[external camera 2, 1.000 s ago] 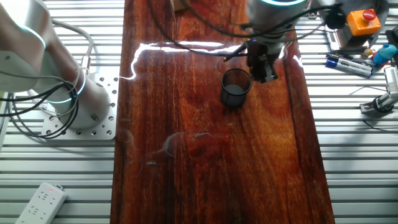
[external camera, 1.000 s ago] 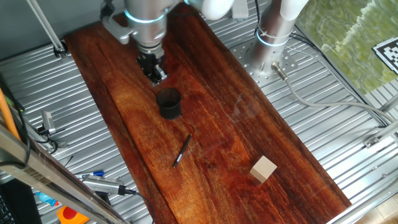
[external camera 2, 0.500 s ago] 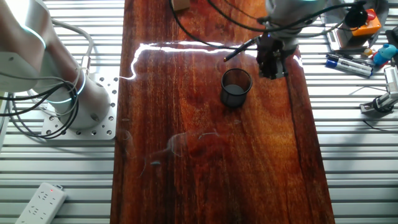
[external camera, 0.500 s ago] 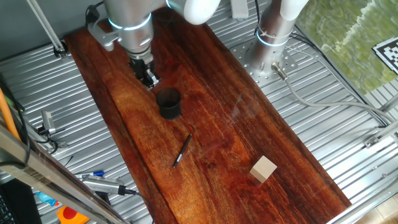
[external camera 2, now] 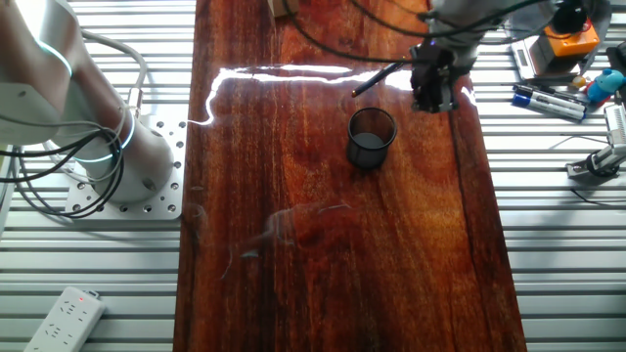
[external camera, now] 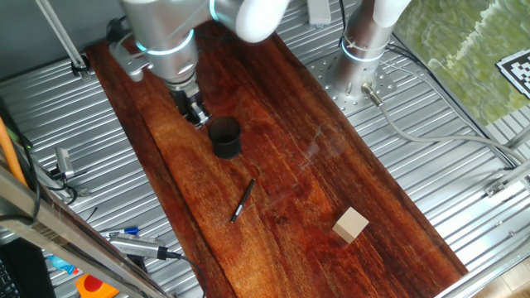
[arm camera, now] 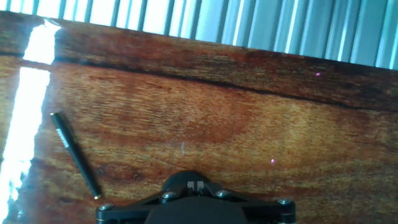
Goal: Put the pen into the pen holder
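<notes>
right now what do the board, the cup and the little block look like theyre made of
The board: wood, glossy varnish; grain streaks and window glare show. The pen holder: black, matte, probably plastic or metal mesh; cannot tell which. The block: pale unfinished wood, seemingly, with a flat dull face.

Arm reaches in from the desk's far end, silver wrist housing with lit cyan ring directly above the gripper [external camera: 194, 110]. Gripper points straight down, hanging over the desk close to one long edge [external camera 2: 434, 93]. Jaws are dark and small; they are shut together. Nothing is visible between them.
</notes>
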Controlling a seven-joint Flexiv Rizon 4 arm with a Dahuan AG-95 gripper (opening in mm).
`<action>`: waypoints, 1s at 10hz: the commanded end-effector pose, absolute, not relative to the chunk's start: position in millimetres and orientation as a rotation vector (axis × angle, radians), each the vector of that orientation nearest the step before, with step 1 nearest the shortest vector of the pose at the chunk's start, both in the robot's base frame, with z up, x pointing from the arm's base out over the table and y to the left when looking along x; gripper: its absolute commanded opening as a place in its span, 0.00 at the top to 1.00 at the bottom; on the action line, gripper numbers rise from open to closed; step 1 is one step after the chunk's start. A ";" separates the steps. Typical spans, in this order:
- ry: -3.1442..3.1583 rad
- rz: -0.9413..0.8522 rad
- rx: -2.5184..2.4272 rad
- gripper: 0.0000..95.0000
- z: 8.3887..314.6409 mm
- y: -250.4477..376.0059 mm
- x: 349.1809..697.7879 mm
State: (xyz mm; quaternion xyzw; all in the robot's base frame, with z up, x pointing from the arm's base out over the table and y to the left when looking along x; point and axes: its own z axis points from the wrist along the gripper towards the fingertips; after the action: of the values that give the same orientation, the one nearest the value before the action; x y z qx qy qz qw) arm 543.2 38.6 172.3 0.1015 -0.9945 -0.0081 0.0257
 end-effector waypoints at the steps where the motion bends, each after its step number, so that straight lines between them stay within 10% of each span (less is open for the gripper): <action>1: -3.083 -0.022 0.308 1.00 173.4 41.8 546.8; 10: -3.051 -0.011 0.416 1.00 167.5 43.9 546.9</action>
State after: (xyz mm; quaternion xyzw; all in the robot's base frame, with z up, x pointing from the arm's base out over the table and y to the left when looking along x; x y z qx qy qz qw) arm 545.0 43.3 165.3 0.1371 -0.9900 -0.0042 0.0333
